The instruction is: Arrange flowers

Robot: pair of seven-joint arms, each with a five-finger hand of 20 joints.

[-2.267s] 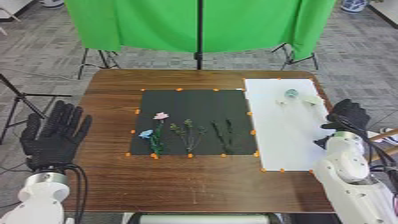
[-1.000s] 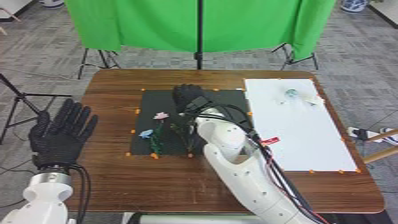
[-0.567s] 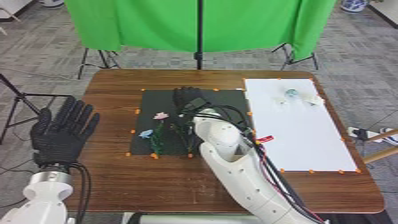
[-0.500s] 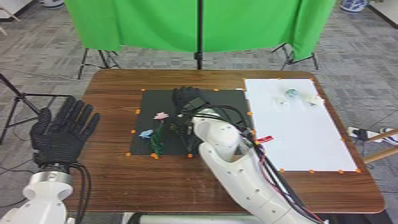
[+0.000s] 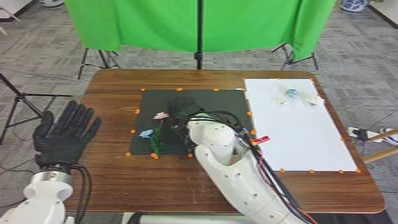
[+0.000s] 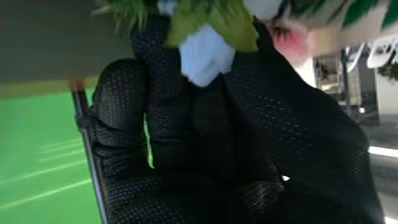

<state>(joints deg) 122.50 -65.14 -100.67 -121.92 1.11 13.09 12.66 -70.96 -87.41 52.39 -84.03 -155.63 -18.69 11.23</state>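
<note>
Step (judged): flower placing. Black-gloved right hand (image 5: 184,108) near centre frame; grip: white flower. Small pink flower (image 5: 161,115), light-blue flower (image 5: 147,134) lie left of it. Black-gloved left hand (image 5: 60,139): fingers apart. Next: set flower down, then release.

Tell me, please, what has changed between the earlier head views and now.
The right hand moved left from the right edge of the table to over the black mat, then drew slightly nearer the robot. It holds a white flower. The pink flower and blue flower stayed put.
</note>
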